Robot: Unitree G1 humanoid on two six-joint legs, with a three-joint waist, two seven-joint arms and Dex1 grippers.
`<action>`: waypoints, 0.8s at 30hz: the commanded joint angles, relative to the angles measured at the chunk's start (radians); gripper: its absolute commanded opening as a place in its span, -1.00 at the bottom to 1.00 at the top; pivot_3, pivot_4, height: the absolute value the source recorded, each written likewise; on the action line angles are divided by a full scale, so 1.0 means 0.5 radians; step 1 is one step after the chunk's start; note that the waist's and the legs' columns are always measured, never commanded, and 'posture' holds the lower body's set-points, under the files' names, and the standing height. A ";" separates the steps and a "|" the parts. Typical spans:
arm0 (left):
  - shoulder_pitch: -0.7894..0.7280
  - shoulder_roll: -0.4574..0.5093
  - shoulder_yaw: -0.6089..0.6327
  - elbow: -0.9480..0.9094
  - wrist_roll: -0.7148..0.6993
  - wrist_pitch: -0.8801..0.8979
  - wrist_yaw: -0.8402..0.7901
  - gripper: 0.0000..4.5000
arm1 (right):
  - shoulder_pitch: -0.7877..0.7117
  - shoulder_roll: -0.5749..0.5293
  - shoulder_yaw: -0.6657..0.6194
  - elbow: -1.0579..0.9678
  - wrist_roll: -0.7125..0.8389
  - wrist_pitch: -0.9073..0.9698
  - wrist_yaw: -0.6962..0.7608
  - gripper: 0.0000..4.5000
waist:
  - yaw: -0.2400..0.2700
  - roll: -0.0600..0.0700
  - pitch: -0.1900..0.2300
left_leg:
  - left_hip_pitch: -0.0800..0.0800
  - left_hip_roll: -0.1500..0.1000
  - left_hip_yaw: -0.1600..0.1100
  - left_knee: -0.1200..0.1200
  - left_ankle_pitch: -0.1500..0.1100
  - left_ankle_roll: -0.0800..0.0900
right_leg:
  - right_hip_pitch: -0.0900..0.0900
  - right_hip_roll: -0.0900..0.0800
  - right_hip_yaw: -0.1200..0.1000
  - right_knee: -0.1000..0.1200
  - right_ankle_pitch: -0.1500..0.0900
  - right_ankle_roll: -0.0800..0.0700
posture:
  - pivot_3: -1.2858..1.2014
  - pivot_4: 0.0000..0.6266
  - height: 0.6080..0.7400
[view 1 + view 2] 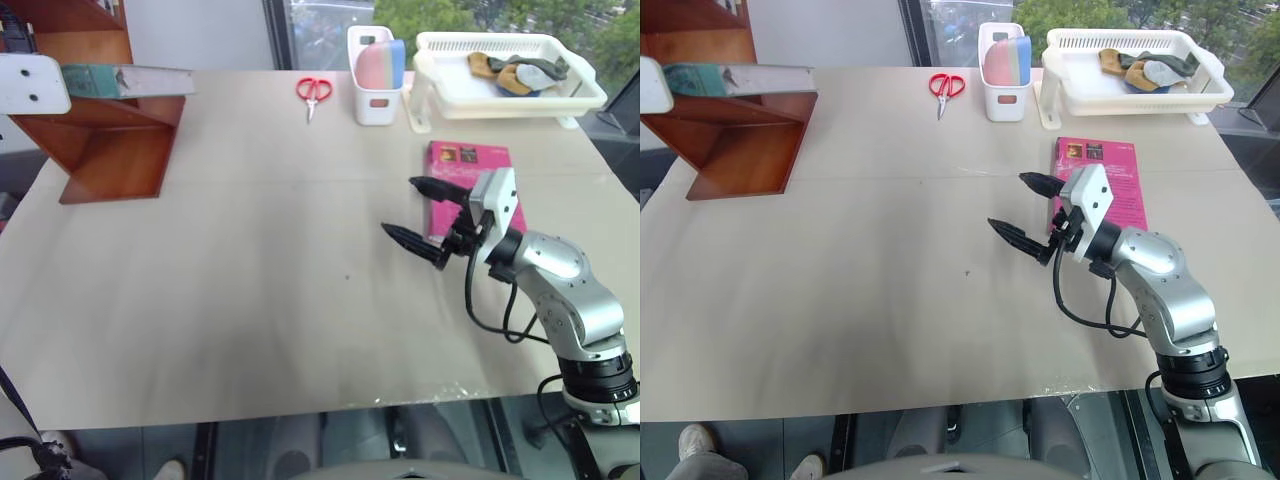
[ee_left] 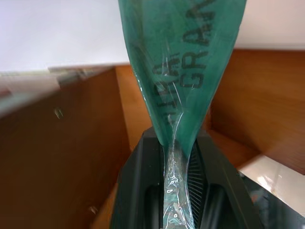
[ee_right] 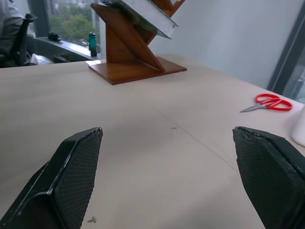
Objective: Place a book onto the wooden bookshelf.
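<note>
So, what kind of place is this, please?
Probably an office or lab by a window: a wide table bearing red scissors, a wooden bookshelf and a white basket, with an office chair and trees outside.

Even daylight from the windows (image 1: 330, 25) beyond; soft shadows on the table (image 1: 250, 300); the close book (image 2: 183, 62) glares, slightly blurred.

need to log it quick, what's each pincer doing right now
left pincer: shut on the green book, at the wooden bookshelf.
right pincer: open, holding nothing, above the table.
</note>
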State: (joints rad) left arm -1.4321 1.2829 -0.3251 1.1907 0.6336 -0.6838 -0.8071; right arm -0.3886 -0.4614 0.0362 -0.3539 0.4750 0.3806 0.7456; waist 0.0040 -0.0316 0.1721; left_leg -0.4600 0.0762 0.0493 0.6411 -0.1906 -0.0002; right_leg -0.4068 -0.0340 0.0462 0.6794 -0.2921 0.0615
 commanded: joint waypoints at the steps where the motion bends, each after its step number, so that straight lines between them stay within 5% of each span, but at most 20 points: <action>1: -0.057 0.042 0.020 0.048 0.010 0.040 0.074 -0.89 | -0.018 -0.004 -0.037 -0.109 0.021 -0.007 -0.023 1.00 | 0.001 0.000 0.000 | 0.000 0.000 0.000 0.000 0.000 0.000 | 0.000 0.000 0.000 0.000 0.000 0.000 | 0.03 -0.52 1.00; 22: -0.161 0.039 -0.048 0.295 0.126 0.157 0.242 -0.89 | -0.401 0.045 -0.054 -0.261 0.200 0.110 -0.090 1.00 | -0.047 0.000 0.000 | 0.000 0.002 0.003 0.017 0.000 0.000 | -0.010 0.002 0.005 0.032 0.000 0.000 | 0.03 -0.52 1.00; 24: -0.150 0.050 -0.030 0.297 0.102 0.155 0.213 -0.47 | -0.405 0.041 -0.045 -0.248 0.177 0.104 -0.096 1.00 | -0.047 0.000 0.000 | 0.000 0.002 0.003 0.017 0.000 0.000 | -0.010 0.002 0.006 0.032 0.000 0.000 | 0.03 -0.52 1.00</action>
State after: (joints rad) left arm -1.4876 1.2653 -0.3629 1.3249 0.7031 -0.6230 -0.6890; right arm -0.5726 -0.4305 0.0289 -0.4495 0.5612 0.4352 0.7073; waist -0.0197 -0.0315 0.1721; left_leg -0.4601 0.0773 0.0509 0.6494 -0.1906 -0.0001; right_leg -0.4117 -0.0332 0.0491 0.6955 -0.2922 0.0614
